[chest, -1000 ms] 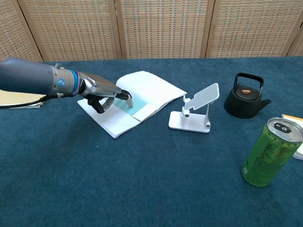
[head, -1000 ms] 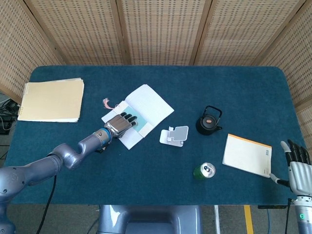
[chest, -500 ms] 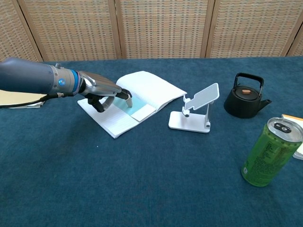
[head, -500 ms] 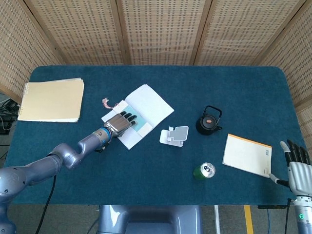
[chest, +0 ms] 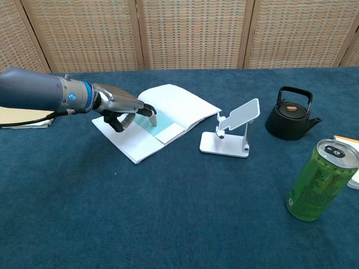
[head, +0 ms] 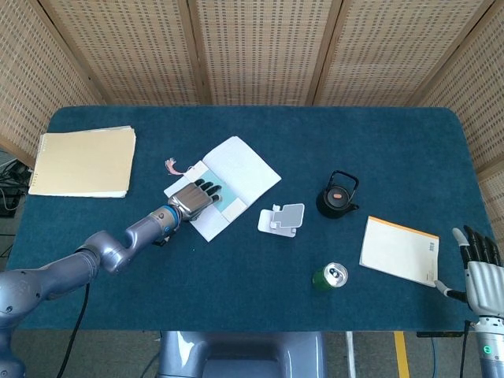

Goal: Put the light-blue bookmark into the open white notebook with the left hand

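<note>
The open white notebook [head: 244, 169] [chest: 182, 103] lies left of the table's middle. The light-blue bookmark [head: 229, 204] [chest: 161, 126] lies flat across its pages near the spine. My left hand [head: 195, 198] [chest: 122, 105] rests on the notebook, palm down and fingers bent. Its fingertips [chest: 151, 112] are down on the bookmark's blue middle part, and nothing is held. My right hand [head: 478, 265] shows only in the head view, at the front right corner off the table edge. Its fingers are straight and apart, with nothing in them.
A tan folder stack [head: 83, 161] lies at the far left. A white phone stand [head: 281, 218] [chest: 233, 131], a black kettle [head: 339, 194] [chest: 293, 114], a green can [head: 331, 276] [chest: 320, 179] and an orange-edged notepad [head: 399, 250] occupy the right half. A pink tassel [head: 172, 165] lies beside the notebook.
My left hand's fingertips have barely moved. The bookmark stays lying in the notebook. The right hand has not moved.
</note>
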